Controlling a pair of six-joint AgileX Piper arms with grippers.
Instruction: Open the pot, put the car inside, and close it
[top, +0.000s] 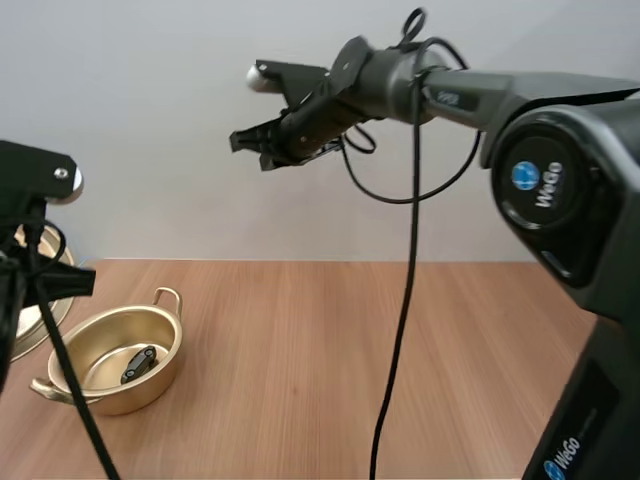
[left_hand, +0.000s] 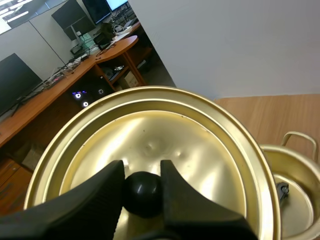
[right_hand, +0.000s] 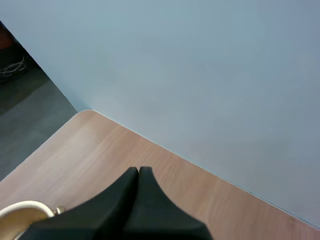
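Note:
A golden pot (top: 120, 352) stands open near the table's front left, with a small dark toy car (top: 139, 362) lying on its bottom. My left gripper (left_hand: 142, 171) is shut on the black knob (left_hand: 142, 194) of the golden lid (left_hand: 150, 135), which it holds tilted just left of the pot (left_hand: 295, 195). An edge of the lid (top: 48, 305) shows behind my left arm in the high view. My right gripper (top: 242, 142) hangs high above the table's middle, shut on nothing; its fingers (right_hand: 138, 175) lie together as one dark wedge.
The wooden table (top: 400, 360) stretches bare to the right of the pot. A pale wall (top: 200, 120) rises behind its far edge. One pot handle (right_hand: 25, 207) shows left of the right gripper in the right wrist view.

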